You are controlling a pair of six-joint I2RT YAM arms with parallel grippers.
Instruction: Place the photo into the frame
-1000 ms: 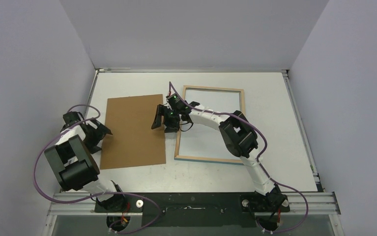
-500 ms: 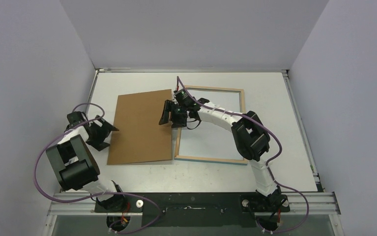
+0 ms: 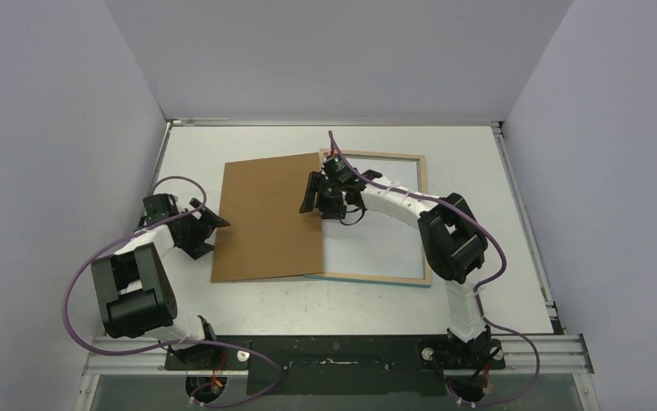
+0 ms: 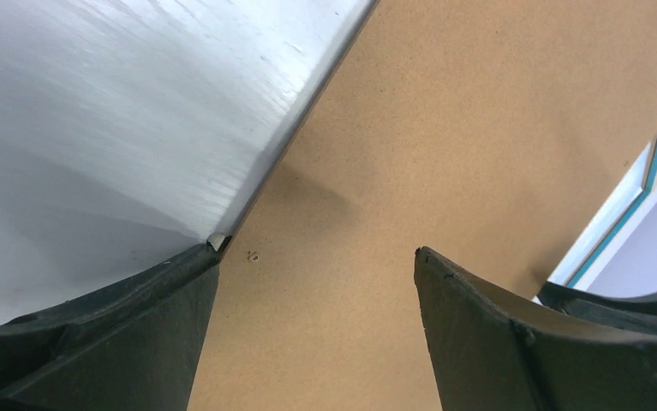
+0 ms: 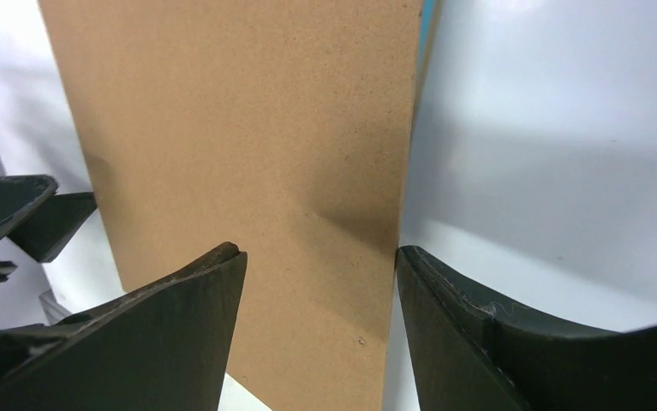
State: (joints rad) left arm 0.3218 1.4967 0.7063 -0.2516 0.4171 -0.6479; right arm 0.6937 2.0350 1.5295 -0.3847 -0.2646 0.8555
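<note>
— Where do we see the frame [image 3: 425, 214]?
— It lies flat on the table [image 3: 487, 171], right of centre. The brown backing board [image 3: 269, 218] overlaps its left rail.
— And our claws?
— Our left gripper [image 3: 213, 233] is spread wide at the board's left edge. Our right gripper [image 3: 318, 205] has its jaws apart over the board's right edge and clamps nothing.

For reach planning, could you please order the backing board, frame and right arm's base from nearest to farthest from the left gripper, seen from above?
1. Backing board, directly right of the left gripper.
2. Frame, farther right, its left rail at the board's right edge.
3. Right arm's base, nearside, far right.
</note>
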